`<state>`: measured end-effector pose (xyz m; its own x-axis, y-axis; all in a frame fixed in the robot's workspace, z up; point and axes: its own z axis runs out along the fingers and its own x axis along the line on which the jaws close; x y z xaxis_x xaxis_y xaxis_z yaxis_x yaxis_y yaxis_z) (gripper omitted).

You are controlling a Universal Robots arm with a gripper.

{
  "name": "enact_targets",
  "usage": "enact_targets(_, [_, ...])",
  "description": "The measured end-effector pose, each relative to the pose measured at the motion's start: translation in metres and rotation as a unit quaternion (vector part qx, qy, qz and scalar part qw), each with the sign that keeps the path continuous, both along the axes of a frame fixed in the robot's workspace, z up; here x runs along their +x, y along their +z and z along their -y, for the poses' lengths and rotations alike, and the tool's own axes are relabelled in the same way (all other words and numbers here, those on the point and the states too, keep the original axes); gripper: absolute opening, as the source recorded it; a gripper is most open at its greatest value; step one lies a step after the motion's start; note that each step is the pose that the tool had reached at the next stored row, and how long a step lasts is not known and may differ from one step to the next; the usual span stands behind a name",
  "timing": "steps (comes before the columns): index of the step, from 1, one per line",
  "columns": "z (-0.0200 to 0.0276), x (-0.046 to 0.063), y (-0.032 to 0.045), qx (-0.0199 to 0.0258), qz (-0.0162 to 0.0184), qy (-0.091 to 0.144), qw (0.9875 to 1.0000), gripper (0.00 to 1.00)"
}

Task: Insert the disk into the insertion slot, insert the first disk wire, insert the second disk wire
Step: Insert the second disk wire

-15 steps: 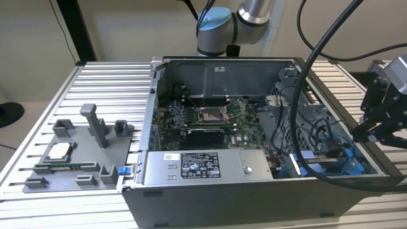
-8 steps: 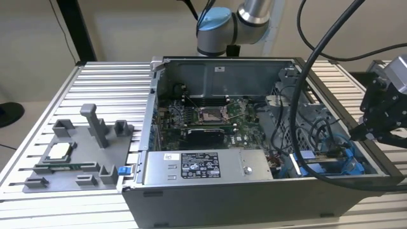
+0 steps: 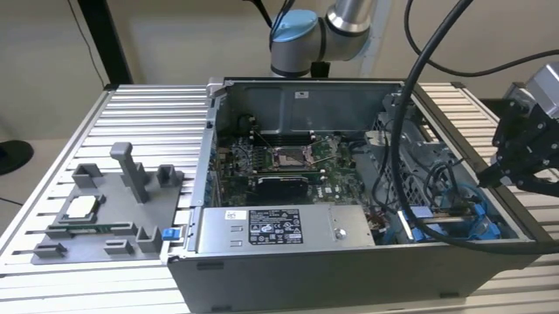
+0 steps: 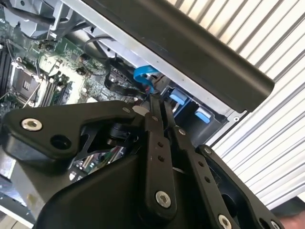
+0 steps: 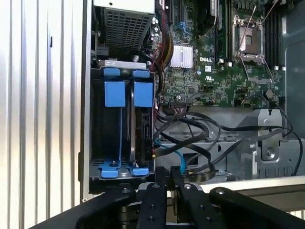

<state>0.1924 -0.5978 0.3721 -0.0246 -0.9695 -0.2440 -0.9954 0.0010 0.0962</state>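
A ribbed aluminium worktop (image 3: 140,118) carries an open computer case (image 3: 349,261), laid on its side toward the worktop's front edge, with a grey fixture plate (image 3: 88,222) set near the corner at the exterior view's left. Inside the case the motherboard (image 3: 288,163) is seen at the middle, and a grey power-supply box (image 3: 279,229) lies along the case's front wall.

The insertion slot (image 5: 126,129), a grey cage with blue rails and tabs, sits in the case's front corner at the exterior view's right. In the first wrist view the disk (image 5: 142,138) is seen standing on edge inside that cage, its blue carrier tab at the top, so the first step is judged complete. A bundle of black cables (image 5: 200,138) and a light-blue wire (image 5: 180,160) lie loose just beside the bay.

The tool (image 4: 157,102) is held over the case's edge at the exterior view's right, near the bay, with its fingers (image 4: 153,129) pressed together; whether anything thin is pinched between them cannot be told. The wire-insertion step is judged to be in hand: a connector has to be gripped, squared to the disk's socket and pushed straight in, clear of the tangled cables.
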Motion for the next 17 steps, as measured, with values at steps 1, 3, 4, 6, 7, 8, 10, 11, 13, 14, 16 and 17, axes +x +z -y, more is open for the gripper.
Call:
enact_targets(1, [-0.0008,-0.003,0.0004,0.0000,0.0000,0.000,1.0000,0.00])
enact_targets(3, [-0.0027,-0.008,0.0006,0.0000,0.0000,0.000,1.0000,0.00])
enact_targets(4, [-0.0037,-0.011,0.0006,-0.0002,0.0000,0.000,1.0000,0.00])
enact_targets(6, [-0.0053,-0.018,0.0008,-0.0002,0.0000,0.000,1.0000,0.00])
enact_targets(7, [-0.0058,-0.022,0.0009,-0.0002,0.0000,0.000,1.0000,0.00])
enact_targets(8, [-0.0061,-0.027,0.0010,-0.0002,0.0000,0.000,1.0000,0.00])
enact_targets(10, [-0.0062,-0.036,0.0010,-0.0001,0.0000,0.000,1.0000,0.00])
enact_targets(11, [-0.0062,-0.041,0.0010,-0.0002,0.0003,0.000,1.0000,0.00])
enact_targets(13, [-0.0062,-0.049,0.0010,-0.0006,0.0036,0.000,1.0000,0.00])
enact_targets(14, [-0.0062,-0.053,0.0008,-0.0018,0.0070,0.000,1.0000,0.00])
enact_targets(16, [-0.0062,-0.058,0.0007,-0.0061,0.0157,0.000,0.9999,0.00])
enact_targets(17, [-0.0061,-0.061,0.0007,-0.0100,0.0213,0.000,0.9997,0.00])
